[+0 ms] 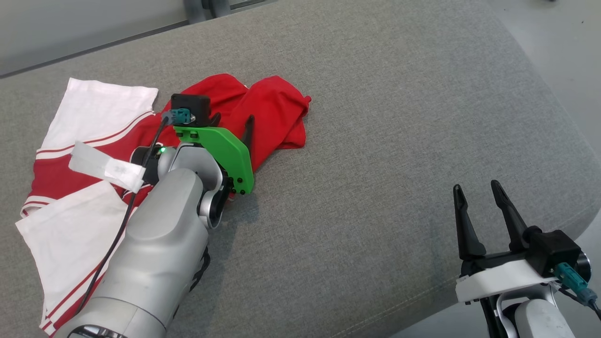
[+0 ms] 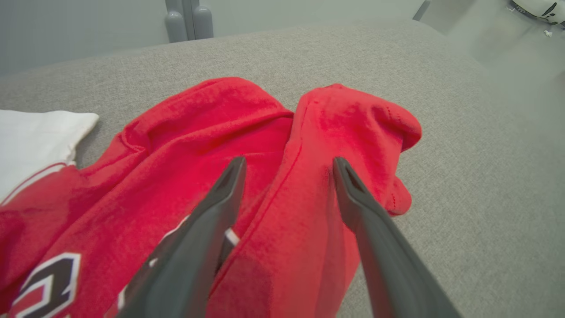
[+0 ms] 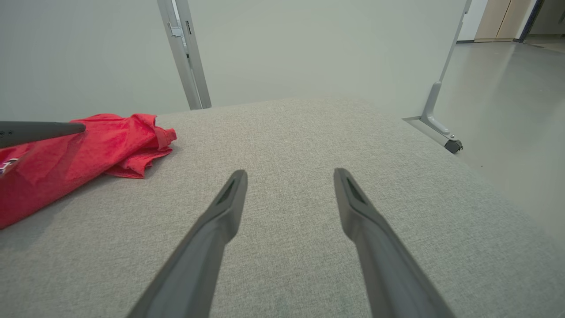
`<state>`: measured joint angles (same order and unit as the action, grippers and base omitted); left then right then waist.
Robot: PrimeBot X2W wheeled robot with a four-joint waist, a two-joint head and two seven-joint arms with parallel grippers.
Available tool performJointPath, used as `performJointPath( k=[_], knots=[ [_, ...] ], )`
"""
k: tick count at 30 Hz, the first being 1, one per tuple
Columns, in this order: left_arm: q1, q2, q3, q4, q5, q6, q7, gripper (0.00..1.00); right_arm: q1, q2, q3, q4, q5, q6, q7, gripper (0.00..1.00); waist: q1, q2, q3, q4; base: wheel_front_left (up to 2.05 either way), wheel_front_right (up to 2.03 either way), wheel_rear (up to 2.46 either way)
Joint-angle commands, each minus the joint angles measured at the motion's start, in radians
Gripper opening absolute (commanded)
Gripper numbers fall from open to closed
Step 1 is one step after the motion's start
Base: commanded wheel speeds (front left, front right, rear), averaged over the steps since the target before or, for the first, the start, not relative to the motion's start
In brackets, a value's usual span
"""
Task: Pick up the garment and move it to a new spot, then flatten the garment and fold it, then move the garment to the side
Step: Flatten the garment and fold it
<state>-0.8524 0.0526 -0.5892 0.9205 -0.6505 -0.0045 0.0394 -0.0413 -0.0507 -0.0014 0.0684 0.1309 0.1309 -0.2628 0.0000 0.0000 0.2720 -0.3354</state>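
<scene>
1. At the left and upper middle of the head view, a red-and-white jersey garment, crumpled, with white panels edged in red stripes. Part of a black-and-white print in the lower left of the left wrist view.
2. Long axis on a diagonal, from the lower left corner of the head view up toward the upper middle. Bunched red end pointing to the upper right, white panels spread toward the left edge.
3. Left gripper on a silver arm with a green plastic bracket, poised over the red part. Jaws wide apart, nothing clamped. In the left wrist view, a raised red fold between the two dark fingers; touching or not, impossible to tell.
4. Right gripper at the lower right of the head view, well apart from the garment. Jaws wide, empty, above bare upholstery.
5. Under everything, a grey woven upholstered surface, rounded at the right edge, reaching across most of each view.
6. Strip of white tape round the black cable on the left arm.
7. Room: pale grey floor at the upper right of the head view. In the right wrist view, a pale wall, a grey metal post at upper left, a wheeled partition foot at right, and tan wooden panels in the upper right corner.
</scene>
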Motion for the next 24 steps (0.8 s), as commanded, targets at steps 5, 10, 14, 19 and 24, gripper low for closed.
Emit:
performJointPath(
  k=[5, 10, 14, 19, 24],
  knots=[
    [-0.016, -0.001, -0.033, 0.028, -0.040, -0.017, 0.002, 1.00, -0.007, 0.000, 0.005, 0.005, 0.014, 0.000, -0.003, 1.00, 0.0000, 0.0000, -0.007, 0.003, 0.00, 0.00, 0.00],
    [0.000, -0.001, -0.079, 0.017, -0.089, -0.022, -0.007, 0.12, -0.012, 0.000, 0.002, 0.005, 0.014, 0.000, -0.003, 1.00, 0.0000, 0.0000, -0.008, 0.007, 0.00, 0.00, 0.00],
    [0.000, -0.001, -0.117, -0.003, -0.120, -0.024, -0.024, 0.00, -0.003, 0.000, -0.003, 0.004, 0.015, 0.000, -0.003, 1.00, 0.0000, 0.0000, -0.007, 0.014, 0.00, 0.00, 0.00],
    [0.020, -0.002, -0.153, -0.055, -0.154, -0.031, -0.064, 0.00, 0.006, 0.000, -0.005, 0.009, 0.016, 0.000, -0.003, 1.00, 0.0000, 0.0000, -0.015, 0.019, 0.00, 0.00, 0.00],
    [0.093, -0.001, -0.251, -0.196, -0.167, -0.022, -0.104, 0.00, 0.027, 0.000, -0.025, 0.007, 0.013, 0.000, -0.003, 1.00, 0.0000, 0.0000, -0.036, 0.041, 0.00, 0.00, 0.00]
  ],
)
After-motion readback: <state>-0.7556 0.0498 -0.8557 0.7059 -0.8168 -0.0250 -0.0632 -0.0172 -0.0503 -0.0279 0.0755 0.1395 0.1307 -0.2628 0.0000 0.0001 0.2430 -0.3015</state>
